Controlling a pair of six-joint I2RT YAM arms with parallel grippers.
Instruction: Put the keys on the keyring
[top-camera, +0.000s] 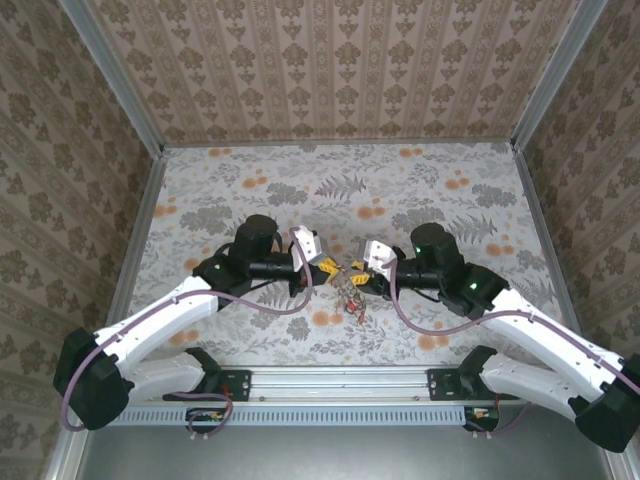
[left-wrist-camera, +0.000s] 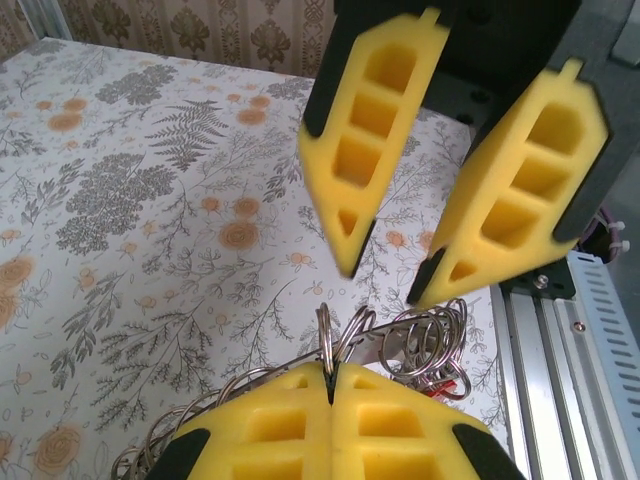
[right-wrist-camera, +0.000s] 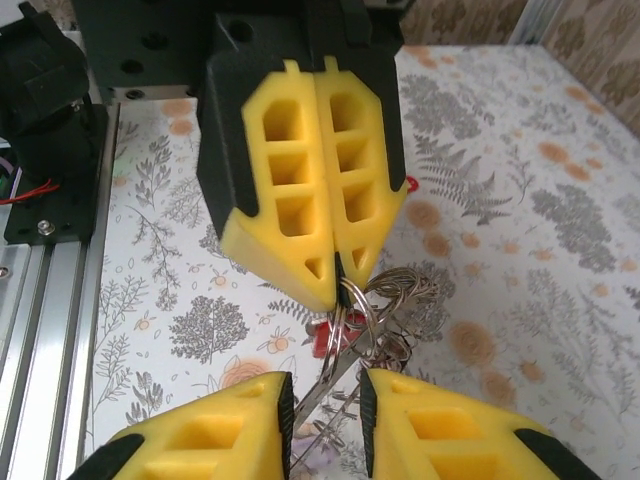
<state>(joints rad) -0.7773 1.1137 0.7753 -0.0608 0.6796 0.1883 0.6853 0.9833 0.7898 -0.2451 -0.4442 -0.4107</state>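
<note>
Clamped keyring (left-wrist-camera: 324, 330) rim in left tool (left-wrist-camera: 330, 385), lower centre; held right tool (right-wrist-camera: 325, 397) apart; judged light, stiff, slippery; edge-grip advised.

Left tool (left-wrist-camera: 330, 372) fully shut, right tool (right-wrist-camera: 325, 388) slightly parted, tips facing each other, close together.

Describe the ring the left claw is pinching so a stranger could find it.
Near the middle of the flowered table, find the left claw, shut. It pinches one thin silver ring standing on edge; the other loops tangle beside it with a red key.
</note>
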